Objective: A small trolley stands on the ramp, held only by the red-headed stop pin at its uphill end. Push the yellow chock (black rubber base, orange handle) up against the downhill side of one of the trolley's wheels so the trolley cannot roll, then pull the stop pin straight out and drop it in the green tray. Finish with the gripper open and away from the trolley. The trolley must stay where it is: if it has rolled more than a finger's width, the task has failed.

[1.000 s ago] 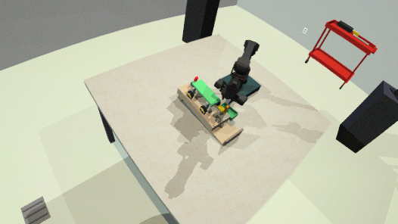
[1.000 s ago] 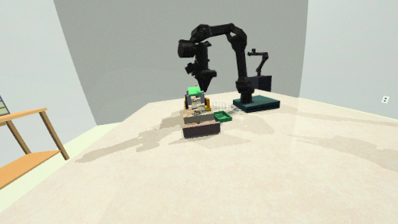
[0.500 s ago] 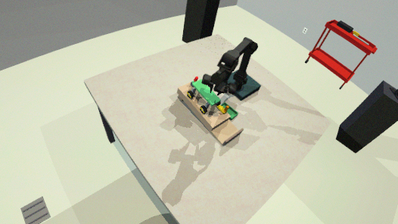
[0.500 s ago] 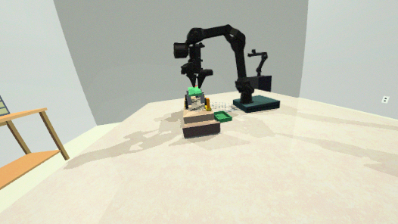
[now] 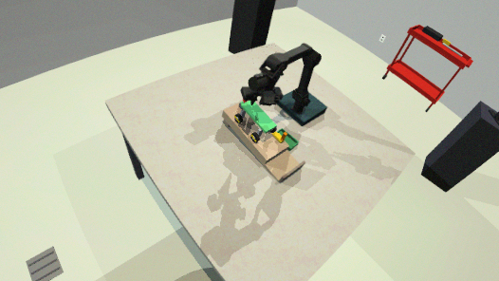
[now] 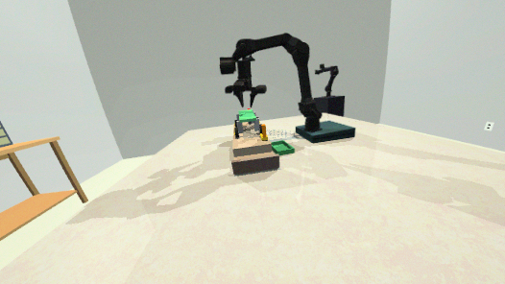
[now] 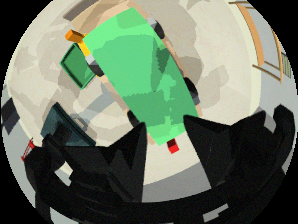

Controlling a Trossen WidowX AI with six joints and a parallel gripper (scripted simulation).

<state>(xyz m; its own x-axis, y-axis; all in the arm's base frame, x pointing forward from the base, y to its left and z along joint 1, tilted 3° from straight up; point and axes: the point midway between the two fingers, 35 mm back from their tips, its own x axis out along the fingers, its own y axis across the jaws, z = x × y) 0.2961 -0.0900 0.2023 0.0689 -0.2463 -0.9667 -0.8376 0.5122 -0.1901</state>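
Note:
The green-topped trolley (image 5: 258, 117) (image 6: 248, 115) (image 7: 140, 75) stands on the wooden ramp (image 5: 275, 153) (image 6: 251, 150). The yellow chock (image 5: 277, 137) (image 6: 264, 137) (image 7: 84, 48), its orange handle upright, sits by the downhill wheel on the tray side; whether it touches the wheel is too small to tell. The red-headed stop pin (image 5: 245, 101) (image 7: 173, 146) is at the trolley's uphill end. My gripper (image 6: 247, 106) (image 7: 164, 123) is partly open and empty, above the uphill end, its fingertips on either side of the deck's end near the pin head in the wrist view. The pin's shaft is hidden.
The green tray (image 5: 293, 146) (image 6: 284, 153) (image 7: 71, 76) lies beside the ramp, on the arm's side, near the chock. The arm's dark base plate (image 5: 304, 119) (image 6: 331, 135) stands behind the tray. A raised lip (image 5: 297, 168) closes the ramp's low end.

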